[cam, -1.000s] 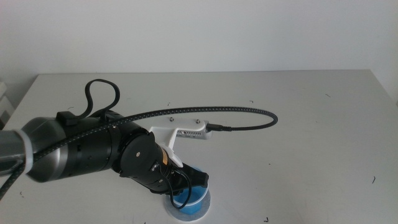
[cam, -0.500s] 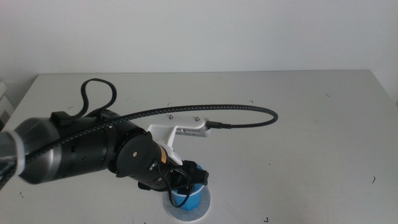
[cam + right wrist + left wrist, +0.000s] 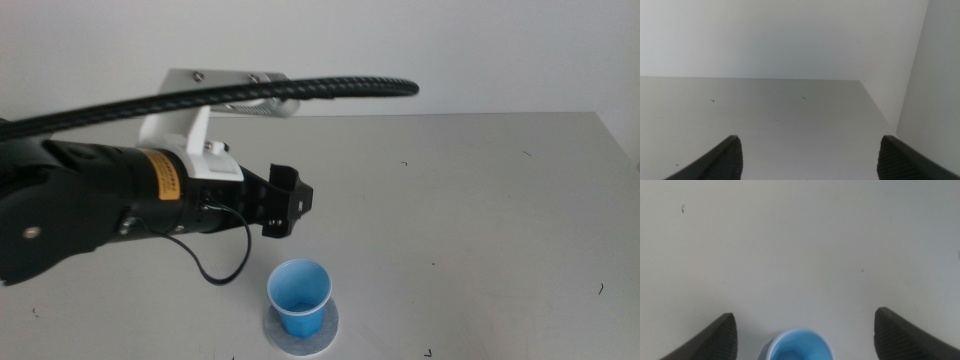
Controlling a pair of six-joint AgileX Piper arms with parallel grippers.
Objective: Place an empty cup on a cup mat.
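Observation:
The blue cup (image 3: 300, 296) stands upright on the round grey cup mat (image 3: 325, 330) near the table's front edge. It is empty, blue inside. My left gripper (image 3: 285, 200) is open and empty, raised above the cup, apart from it. In the left wrist view the cup's rim (image 3: 797, 348) shows between my two spread jaws, well below them. My right gripper (image 3: 807, 160) is open and empty, out of the middle view, with its wrist camera looking over bare table toward a wall.
The left arm's black cable (image 3: 300, 92) arcs over the table (image 3: 480, 200). A white wall stands behind the table and at its right side (image 3: 935, 75).
My left gripper has let go of the cup and risen up. The cup stays standing on the mat.

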